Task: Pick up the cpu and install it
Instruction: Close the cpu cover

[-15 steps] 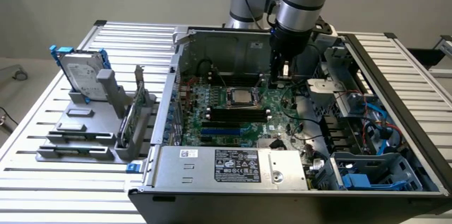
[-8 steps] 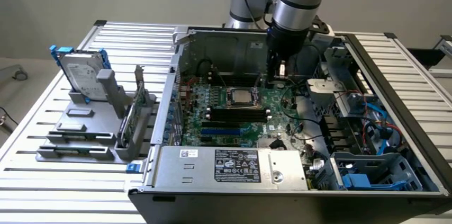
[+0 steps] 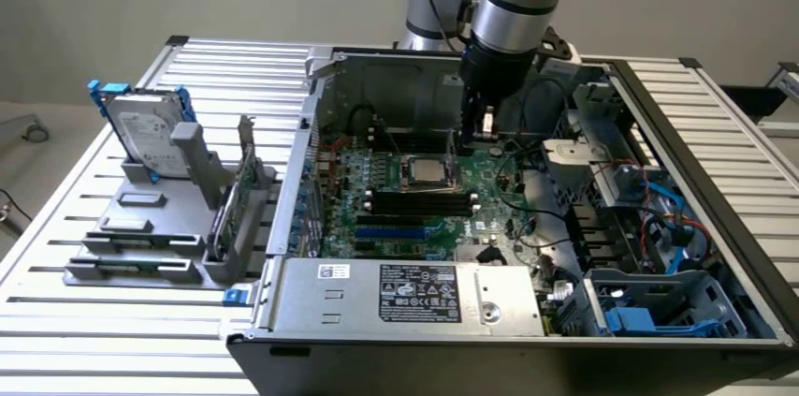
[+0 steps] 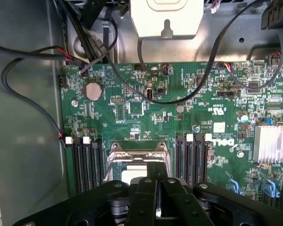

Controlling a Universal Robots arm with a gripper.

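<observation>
The fingers (image 4: 146, 201) were pressed shut with nothing between them. The cpu (image 4: 133, 175) lay just beyond their tips, flat inside the socket (image 4: 137, 147) on the motherboard (image 4: 188, 129). Placement looked done; whether the socket frame was latched, I could not tell.

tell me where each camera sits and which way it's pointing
exterior view: off the arm, raised, looking down into the open computer case; the arm and end effector hang over the motherboard.
wrist view: on the wrist, looking past the shut end effector onto the motherboard.
shared: the motherboard, the cpu, the end effector.
</observation>
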